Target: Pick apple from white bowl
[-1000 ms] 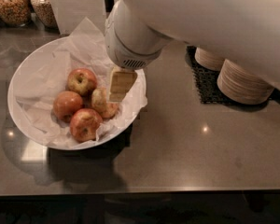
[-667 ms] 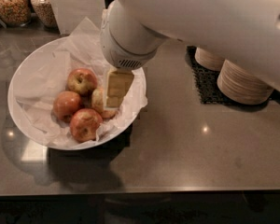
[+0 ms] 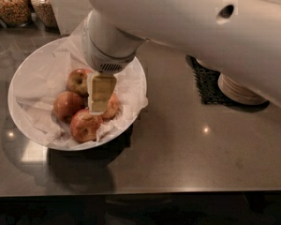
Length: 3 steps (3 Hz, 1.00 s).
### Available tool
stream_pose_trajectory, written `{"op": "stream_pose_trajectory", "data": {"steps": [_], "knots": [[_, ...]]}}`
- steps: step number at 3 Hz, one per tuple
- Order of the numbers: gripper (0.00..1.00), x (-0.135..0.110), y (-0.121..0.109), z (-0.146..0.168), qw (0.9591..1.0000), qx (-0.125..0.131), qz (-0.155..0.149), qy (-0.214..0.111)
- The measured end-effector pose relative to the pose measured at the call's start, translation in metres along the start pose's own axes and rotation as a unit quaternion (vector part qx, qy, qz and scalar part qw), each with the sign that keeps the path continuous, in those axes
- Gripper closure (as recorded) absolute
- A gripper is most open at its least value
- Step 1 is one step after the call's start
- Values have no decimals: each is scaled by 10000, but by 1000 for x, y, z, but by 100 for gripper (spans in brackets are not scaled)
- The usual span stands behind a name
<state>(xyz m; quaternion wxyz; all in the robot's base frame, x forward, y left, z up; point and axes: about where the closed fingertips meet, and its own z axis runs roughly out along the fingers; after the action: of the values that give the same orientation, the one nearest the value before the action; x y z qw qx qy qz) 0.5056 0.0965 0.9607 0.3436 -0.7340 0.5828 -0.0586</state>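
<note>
Four apples [image 3: 85, 125] in bowl [image 3: 12, 95] under gripper [image 3: 99, 107]

"Which apple [image 3: 112, 110] is it?"

"The rightmost of four, reddish and partly hidden behind the gripper [image 3: 98, 108] hanging low in front of it. It rests on crumpled paper inside the white bowl [image 3: 23, 69], which is wide, shallow and glossy."
</note>
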Motion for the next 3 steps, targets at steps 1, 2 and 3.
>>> {"op": "stream_pose_trajectory", "data": {"steps": [1, 2, 3], "knots": [[0, 0, 0, 1, 10000, -6, -1, -3], [0, 2, 4, 12, 9998, -134, 25, -120], [0, 14, 7, 35, 9992, -198, 132, -314]]}}
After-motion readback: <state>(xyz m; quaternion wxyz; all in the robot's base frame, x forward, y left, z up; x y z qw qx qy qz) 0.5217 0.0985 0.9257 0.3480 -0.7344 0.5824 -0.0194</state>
